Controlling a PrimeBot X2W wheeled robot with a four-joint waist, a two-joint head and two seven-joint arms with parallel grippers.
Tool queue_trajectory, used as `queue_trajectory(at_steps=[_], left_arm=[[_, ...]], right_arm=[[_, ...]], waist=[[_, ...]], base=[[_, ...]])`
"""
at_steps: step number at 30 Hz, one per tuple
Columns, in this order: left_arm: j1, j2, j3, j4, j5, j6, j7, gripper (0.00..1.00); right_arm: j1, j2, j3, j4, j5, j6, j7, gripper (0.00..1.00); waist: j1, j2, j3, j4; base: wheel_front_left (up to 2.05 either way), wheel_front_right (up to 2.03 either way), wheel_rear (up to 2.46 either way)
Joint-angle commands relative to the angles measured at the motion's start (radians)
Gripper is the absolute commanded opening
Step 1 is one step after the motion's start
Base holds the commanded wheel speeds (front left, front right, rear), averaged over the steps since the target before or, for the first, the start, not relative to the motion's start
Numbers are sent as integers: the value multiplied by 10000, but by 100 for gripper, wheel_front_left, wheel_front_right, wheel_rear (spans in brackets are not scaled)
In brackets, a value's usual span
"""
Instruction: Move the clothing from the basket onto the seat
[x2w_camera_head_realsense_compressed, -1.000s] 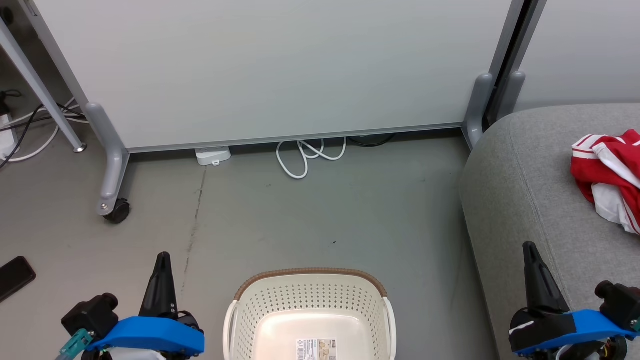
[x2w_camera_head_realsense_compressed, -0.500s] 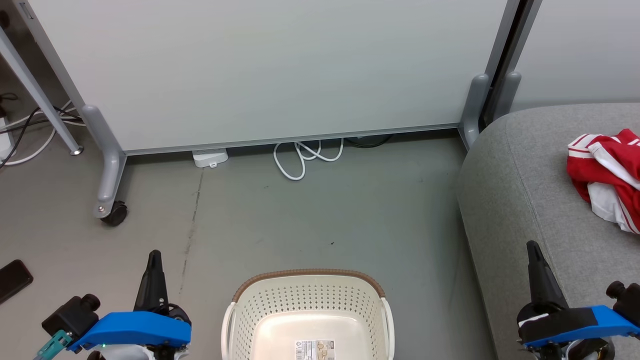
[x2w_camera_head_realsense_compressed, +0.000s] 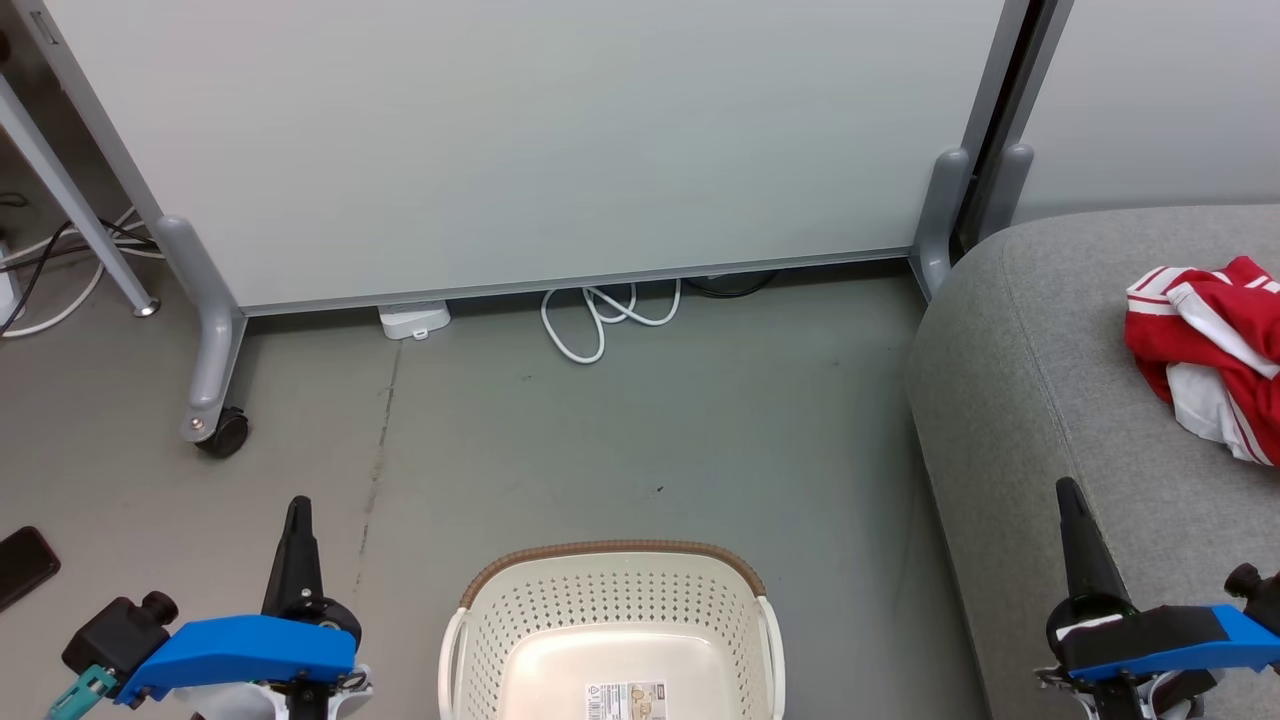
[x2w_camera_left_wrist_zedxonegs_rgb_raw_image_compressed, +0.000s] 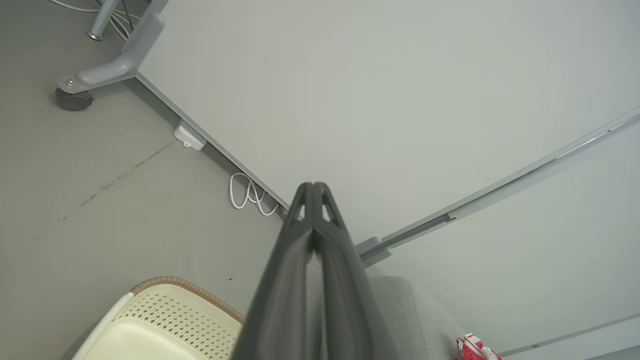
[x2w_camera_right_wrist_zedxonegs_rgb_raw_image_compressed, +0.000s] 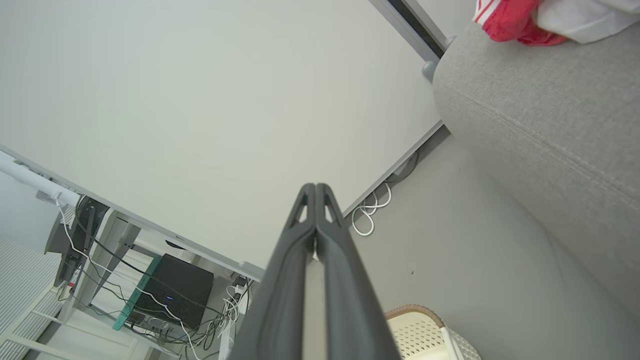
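Clothing (x2w_camera_head_realsense_compressed: 1205, 350) lies bunched on seat (x2w_camera_head_realsense_compressed: 1020, 400), long axis upper-left to lower-right. Left gripper (x2w_camera_head_realsense_compressed: 297, 505) and right gripper (x2w_camera_head_realsense_compressed: 1067, 490), both clenched, sit further outward than a second ago.

Soft, even light is filling every view, shadows showing faint; wrist views are bowing the partition rail (x2w_camera_left_wrist_zedxonegs_rgb_raw_image_compressed: 415, 229), near fingers (x2w_camera_left_wrist_zedxonegs_rgb_raw_image_compressed: 282, 290) blurring.

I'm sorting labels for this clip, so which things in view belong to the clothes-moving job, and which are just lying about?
Part of the job:
red clothing, lying on the seat
grey seat
cream basket, nothing in the part that shows

Just lying about:
white cable
small white box
dark flat object on the floor
wheeled partition
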Motion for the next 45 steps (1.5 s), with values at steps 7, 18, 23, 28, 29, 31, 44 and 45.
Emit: queue_trajectory(at_steps=[7,18,23,28,29,31,44,45], left_arm=[[-290,21,146,-185,-954,-68,246,0],[-324,22,285,-242,-2141,-74,544,0],[-342,22,338,-266,-2644,-82,682,0],[-355,23,385,-287,-3130,-90,797,0],[-360,23,394,-291,-3216,-92,817,0],[-367,23,410,-302,-3402,-95,866,0],[-405,23,544,-357,-4532,-116,1147,0],[-409,23,555,-360,-4616,-117,1173,0]], right_arm=[[-315,-34,-59,-55,1008,4,243,0],[-385,-36,-100,-18,2236,5,545,0],[-400,-36,-119,1,2752,5,674,0],[-428,-37,-135,17,3245,5,798,0],[-434,-37,-139,22,3344,5,810,0],[-446,-38,-146,28,3539,5,873,0],[-485,-39,-188,72,4710,6,1153,0],[-492,-39,-191,75,4796,6,1172,0]], waist=[[-1,-1,-18,-40],[-1,-1,-46,-103],[-1,-1,-59,-132],[-1,-1,-72,-161],[-1,-1,-74,-166],[-1,-1,-79,-178],[-1,-1,-113,-252],[-1,-1,-115,-258]], base=[[0,0,0],[0,0,0],[0,0,0],[0,0,0],[0,0,0],[0,0,0],[0,0,0],[0,0,0]])
